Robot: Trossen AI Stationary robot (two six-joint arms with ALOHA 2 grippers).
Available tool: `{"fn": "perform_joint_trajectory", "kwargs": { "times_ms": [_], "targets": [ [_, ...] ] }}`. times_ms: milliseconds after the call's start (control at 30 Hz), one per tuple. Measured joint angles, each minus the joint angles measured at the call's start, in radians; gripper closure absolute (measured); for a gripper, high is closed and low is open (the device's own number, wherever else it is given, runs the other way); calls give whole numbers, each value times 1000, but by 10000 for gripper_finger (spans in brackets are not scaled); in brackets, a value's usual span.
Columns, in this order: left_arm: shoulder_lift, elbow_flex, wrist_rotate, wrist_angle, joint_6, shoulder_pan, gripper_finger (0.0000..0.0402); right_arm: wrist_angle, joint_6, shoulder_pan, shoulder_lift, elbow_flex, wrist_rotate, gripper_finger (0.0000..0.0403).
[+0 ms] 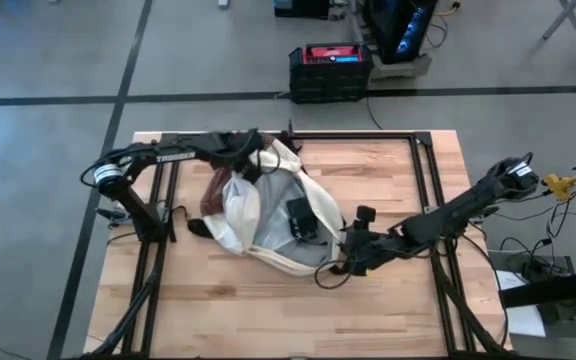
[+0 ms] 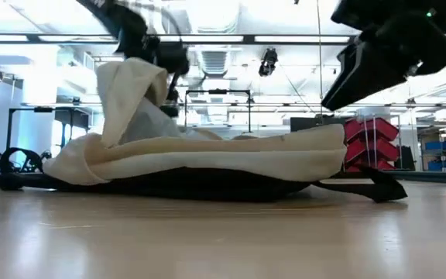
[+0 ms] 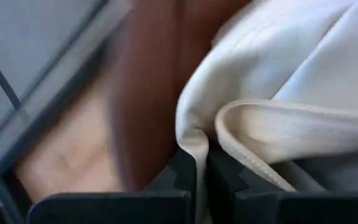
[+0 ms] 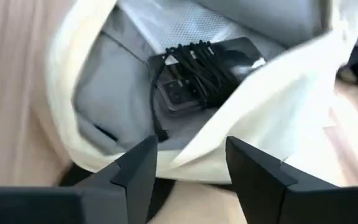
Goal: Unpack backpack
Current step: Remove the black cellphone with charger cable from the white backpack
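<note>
Wooden table (image 1: 388, 300) carries the backpack (image 1: 243, 215) lying at its middle, the left gripper (image 3: 201, 180) pinching shut on its cream rim at the far side to hold the mouth open while the right gripper (image 4: 188, 168), fingers spread and empty, lines up on the black bundle (image 4: 201, 71) inside.

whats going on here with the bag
The robot is unpacking a cream backpack that lies open on the wooden table. The left gripper is shut on the bag's fabric edge, holding the flap up. The right gripper is open at the bag's mouth, facing a dark device wrapped in black cable that sits inside on the grey lining.
</note>
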Motion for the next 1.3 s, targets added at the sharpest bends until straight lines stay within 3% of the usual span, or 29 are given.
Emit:
{"fn": "perform_joint_trajectory", "kwargs": {
  "times_ms": [133,233,367,500,600,767,900,1100,1300],
  "targets": [
    [-11,-168,49,147,-62,-1,400,143,32,-31,53,-2,1,196],
    [-13,-262,56,276,-96,-21,400,267,8,-75,129,2,-70,168],
    [-13,-329,94,388,-159,-38,400,299,-9,-149,245,62,-144,125],
    [-13,-355,112,463,-170,-49,400,302,-110,-183,356,156,-130,82],
    [-12,-357,131,490,-169,-57,400,272,-188,-182,447,229,-60,63],
    [-12,-361,120,495,-199,-92,400,235,-127,-204,568,318,12,61],
    [-15,-372,116,497,-212,-136,400,57,-53,-200,614,373,83,71],
    [-16,-372,105,473,-223,-212,400,-314,90,-204,576,399,198,84],
    [-16,-372,97,468,-224,-273,400,-429,70,-214,541,361,198,91]
  ]
}}
